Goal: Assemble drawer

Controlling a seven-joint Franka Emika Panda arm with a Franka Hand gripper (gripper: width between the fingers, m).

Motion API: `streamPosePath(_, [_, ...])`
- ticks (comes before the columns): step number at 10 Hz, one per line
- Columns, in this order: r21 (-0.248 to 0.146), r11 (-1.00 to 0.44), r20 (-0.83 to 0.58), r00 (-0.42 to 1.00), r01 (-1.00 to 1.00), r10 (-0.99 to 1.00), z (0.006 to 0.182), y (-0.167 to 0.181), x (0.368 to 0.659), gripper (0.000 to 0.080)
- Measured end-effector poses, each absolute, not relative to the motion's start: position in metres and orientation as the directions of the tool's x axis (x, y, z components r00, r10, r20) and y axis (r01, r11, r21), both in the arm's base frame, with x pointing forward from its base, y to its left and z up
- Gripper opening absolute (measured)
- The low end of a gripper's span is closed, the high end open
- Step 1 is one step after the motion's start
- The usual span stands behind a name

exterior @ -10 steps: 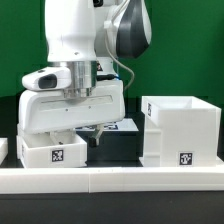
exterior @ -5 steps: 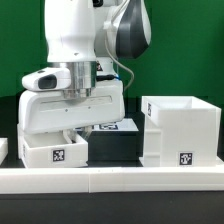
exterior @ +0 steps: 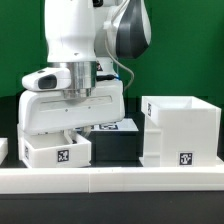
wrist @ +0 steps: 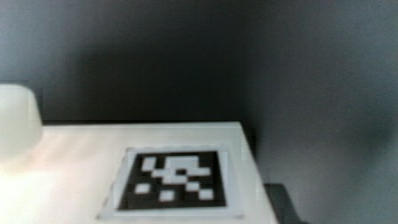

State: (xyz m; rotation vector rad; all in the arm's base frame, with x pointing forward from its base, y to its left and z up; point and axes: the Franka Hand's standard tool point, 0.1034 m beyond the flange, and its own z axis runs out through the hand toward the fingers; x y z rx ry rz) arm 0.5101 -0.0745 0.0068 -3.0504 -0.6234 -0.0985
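Note:
My gripper (exterior: 82,128) hangs low over the near small white tray (exterior: 56,149), which shows a marker on its front. The fingertips are hidden behind the tray's right end, and the gripper appears shut on the tray wall. The large white hollow housing (exterior: 180,128), open at the top, stands at the exterior view's right with a marker on its front. A second small tray (exterior: 3,149) just shows at the left edge. The wrist view shows no fingers, only a blurred marker (wrist: 178,181) on a white surface and a white edge (wrist: 15,115).
The marker board (exterior: 117,125) lies behind, between the gripper and the housing. A long low white border wall (exterior: 110,179) runs along the front. The table top (exterior: 115,148) is black, with a green backdrop behind.
The near small tray has shifted a little to the exterior view's right, now covering the finger that showed beside it. The arm has hardly moved.

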Motion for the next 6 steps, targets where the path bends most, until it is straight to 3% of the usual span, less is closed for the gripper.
streamPosePath(3, [-0.038, -0.857, 0.022, 0.858, 0.514, 0.514, 0.023, -0.051, 0.508, 0.0041])
streamPosePath(6, [-0.052, -0.844, 0.008, 0.845, 0.534, 0.535, 0.027, -0.053, 0.501, 0.0041])
